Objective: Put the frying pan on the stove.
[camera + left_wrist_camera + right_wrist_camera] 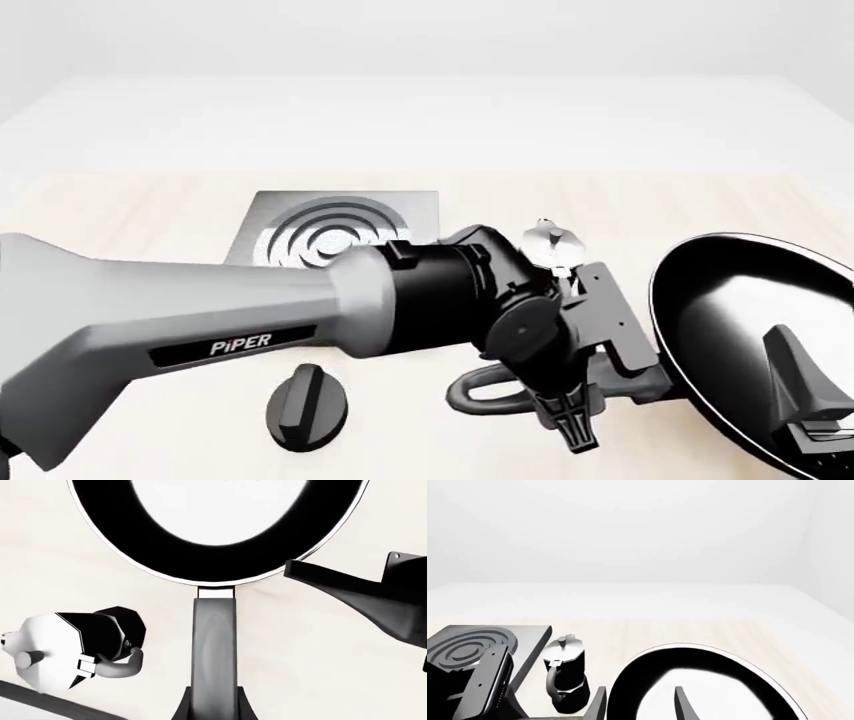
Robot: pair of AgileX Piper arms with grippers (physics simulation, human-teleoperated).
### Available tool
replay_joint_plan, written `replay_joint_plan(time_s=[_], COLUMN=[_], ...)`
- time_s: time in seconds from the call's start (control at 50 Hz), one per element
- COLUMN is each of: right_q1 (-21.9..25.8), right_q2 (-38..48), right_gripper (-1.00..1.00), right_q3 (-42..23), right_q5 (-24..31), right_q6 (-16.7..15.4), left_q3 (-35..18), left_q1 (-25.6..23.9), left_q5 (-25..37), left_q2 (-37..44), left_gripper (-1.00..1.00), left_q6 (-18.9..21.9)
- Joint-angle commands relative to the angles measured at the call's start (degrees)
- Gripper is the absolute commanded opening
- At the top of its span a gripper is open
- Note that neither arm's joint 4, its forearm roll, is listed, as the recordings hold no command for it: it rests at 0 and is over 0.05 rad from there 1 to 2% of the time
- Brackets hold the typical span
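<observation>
The stove [340, 232] sits far back on the left of the surface [120, 215], with a black knob [306, 404] nearer the front. The left tool [577, 425] is over the pan's handle [215, 655] — I cannot tell if it grips. The moka pot [551, 246] stands behind. The pan [727, 300] lies right — the right tool [814, 425] hangs open above it, holding nothing.

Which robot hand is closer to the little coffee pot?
The left. The left hand sits just in front of the moka pot, over the frying pan handle. The right hand is farther off, over the pan's near side.
</observation>
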Motion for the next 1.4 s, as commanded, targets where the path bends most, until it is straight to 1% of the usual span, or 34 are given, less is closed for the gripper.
replay_joint_plan(time_s=[0.02,0.14,0.18,0.22,0.38,0.4,0.48,0.62,0.68,0.7,0.86,0.88,1.04,1.24,1.34,1.38,1.4], right_q1=[0.0,0.0,0.0,0.0,0.0,0.0,0.0,0.0,0.0,0.0,0.0,0.0,0.0,0.0,0.0,0.0,0.0], right_q2=[0.0,0.0,0.0,0.0,0.0,0.0,0.0,0.0,0.0,0.0,0.0,0.0,0.0,0.0,0.0,0.0,0.0], right_gripper=[1.00,1.00,1.00,1.00,1.00,1.00,1.00,1.00,1.00,1.00,1.00,1.00,1.00,1.00,1.00,1.00,1.00], right_q3=[0.0,0.0,0.0,0.0,0.0,0.0,0.0,0.0,0.0,0.0,0.0,0.0,0.0,0.0,0.0,0.0,0.0], right_q5=[0.0,0.0,0.0,0.0,0.0,0.0,0.0,0.0,0.0,0.0,0.0,0.0,0.0,0.0,0.0,0.0,0.0], right_q6=[0.0,0.0,0.0,0.0,0.0,0.0,0.0,0.0,0.0,0.0,0.0,0.0,0.0,0.0,0.0,0.0,0.0], left_q3=[-2.1,-3.8,-4.4,-5.1,-6.4,-7.3,-9.3,-10.8,-11.6,-11.6,-12.3,-12.7,-14.0,-14.2,-14.8,-15.1,-15.0], left_q1=[-1.3,0.0,-0.2,0.8,1.4,2.1,2.9,4.7,5.8,5.5,6.7,7.4,8.7,9.8,11.7,11.7,12.3], left_q5=[1.1,2.5,2.8,3.3,4.2,4.7,6.0,6.7,6.8,6.9,7.2,7.3,7.9,7.2,6.9,7.0,6.8], left_q2=[-3.2,-3.3,-4.0,-3.5,-3.7,-3.5,-3.3,-2.5,-2.4,-2.6,-3.2,-3.1,-3.5,-4.8,-5.0,-5.2,-5.3], left_gripper=[-1.00,-1.00,-1.00,-1.00,-1.00,-1.00,-1.00,-1.00,-1.00,-1.00,-1.00,-1.00,-1.00,-1.00,-1.00,-1.00,-1.00], left_q6=[1.3,3.0,2.8,4.0,4.9,5.9,7.0,8.7,9.2,8.8,9.6,10.1,10.7,11.1,12.0,11.7,12.2])
